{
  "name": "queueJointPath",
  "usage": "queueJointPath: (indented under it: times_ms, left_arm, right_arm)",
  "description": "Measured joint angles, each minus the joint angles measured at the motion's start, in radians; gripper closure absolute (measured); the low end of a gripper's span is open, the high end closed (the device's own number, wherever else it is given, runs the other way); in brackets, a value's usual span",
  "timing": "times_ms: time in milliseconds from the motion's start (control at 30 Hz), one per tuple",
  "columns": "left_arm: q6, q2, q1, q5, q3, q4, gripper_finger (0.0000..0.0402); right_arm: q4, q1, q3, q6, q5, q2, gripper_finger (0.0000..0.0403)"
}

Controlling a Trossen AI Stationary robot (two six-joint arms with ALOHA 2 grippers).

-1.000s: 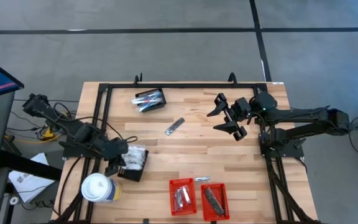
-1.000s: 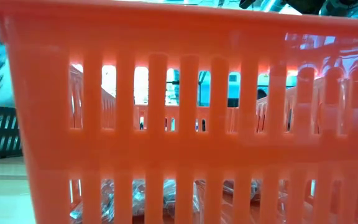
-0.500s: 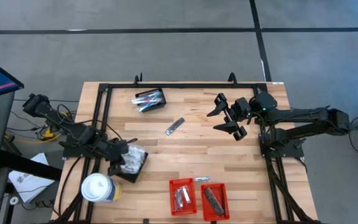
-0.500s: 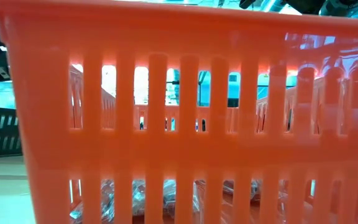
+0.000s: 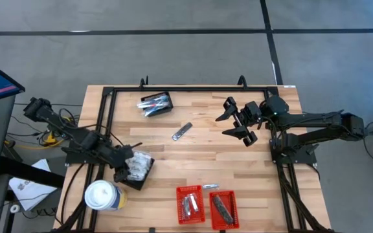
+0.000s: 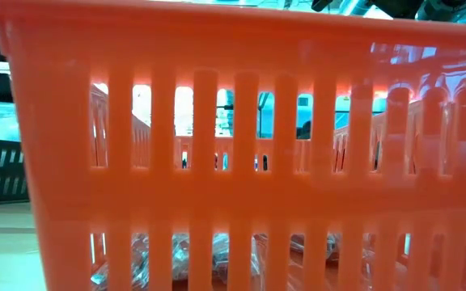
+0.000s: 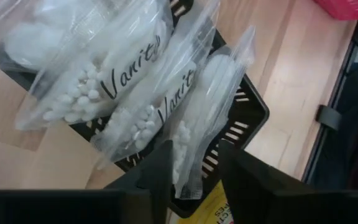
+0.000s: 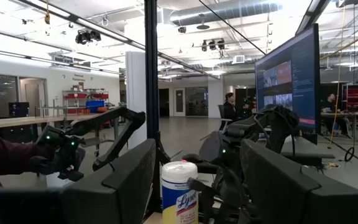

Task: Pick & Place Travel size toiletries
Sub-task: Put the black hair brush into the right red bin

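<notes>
The wooden worktop (image 5: 193, 162) carries everything, so take it from biggest to smallest. At its near left corner stands a white-lidded wipes canister. Just right of that is a black slotted basket (image 5: 138, 172) heaped with white clear-wrapped packets (image 7: 135, 93). The left end effector (image 5: 125, 167) sits right over this heap; in the left wrist view its fingers (image 7: 157, 177) stand a little apart on either side of a packet edge and are not clamped on it, so it looks released.

Two red baskets (image 5: 206, 206) at the near edge hold small silvery and dark items. A second black basket (image 5: 156, 103) at the far side holds more, and one silvery tube (image 5: 182, 131) lies loose mid-worktop, well apart from both arms. The right end effector (image 5: 237, 120) waits far right, fingers spread, holding nothing.

To finish this placement well, I would lift the left arm straight up. The slippery wrap may cling or snag on a finger, which could drag a packet over the basket rim.
</notes>
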Motion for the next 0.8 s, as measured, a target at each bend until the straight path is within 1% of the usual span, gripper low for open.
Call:
queueJointPath:
  times_ms: [133, 300, 467, 600, 800]
  left_arm:
    - [-0.005, -0.027, 0.0, 0.009, 0.002, 0.003, 0.0256]
    - [-0.003, -0.105, 0.0, 0.012, 0.002, 0.004, 0.0245]
    - [-0.004, -0.204, 0.0, -0.002, 0.002, 0.011, 0.0252]
    - [0.011, -0.271, 0.0, -0.041, 0.002, 0.028, 0.0262]
    - [0.094, -0.321, 0.0, -0.088, 0.003, 0.143, 0.0284]
  right_arm:
    - [0.0, 0.0, 0.0, 0.0, 0.0, 0.0, 0.0173]
    - [0.0, 0.0, 0.0, 0.0, 0.0, 0.0, 0.0173]
    - [0.0, 0.0, 0.0, 0.0, 0.0, 0.0, 0.0173]
    - [0.0, 0.0, 0.0, 0.0, 0.0, 0.0, 0.0173]
    - [0.0, 0.0, 0.0, 0.0, 0.0, 0.0, 0.0173]
